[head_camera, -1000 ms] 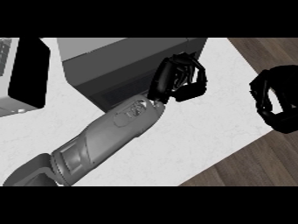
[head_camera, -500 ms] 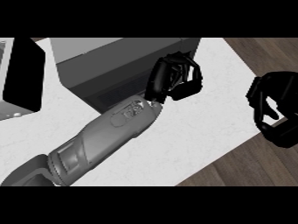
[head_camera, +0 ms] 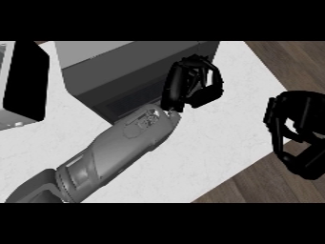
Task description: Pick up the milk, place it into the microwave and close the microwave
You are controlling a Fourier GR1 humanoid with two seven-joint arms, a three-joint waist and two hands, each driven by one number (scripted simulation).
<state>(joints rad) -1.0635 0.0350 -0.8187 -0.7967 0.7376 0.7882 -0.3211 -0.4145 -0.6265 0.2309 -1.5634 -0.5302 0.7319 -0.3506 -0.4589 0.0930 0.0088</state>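
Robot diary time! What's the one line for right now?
left hand: curled, at microwave front corner | right hand: curled, off counter edge over floor | milk: not visible | door: looks closed

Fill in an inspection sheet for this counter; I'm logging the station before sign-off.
Surface: white counter, bare where it shows.
Job's things: grey microwave at the back, its dark door closed; milk not seen.
Clutter: grey-and-black appliance at left.
Hands: left hand at the microwave's right front corner, fingers curled, contents hidden; right hand off the counter's right edge, fingers curled, holding nothing visible.
Cables: nothing seen.
Surroundings: wood floor at right.
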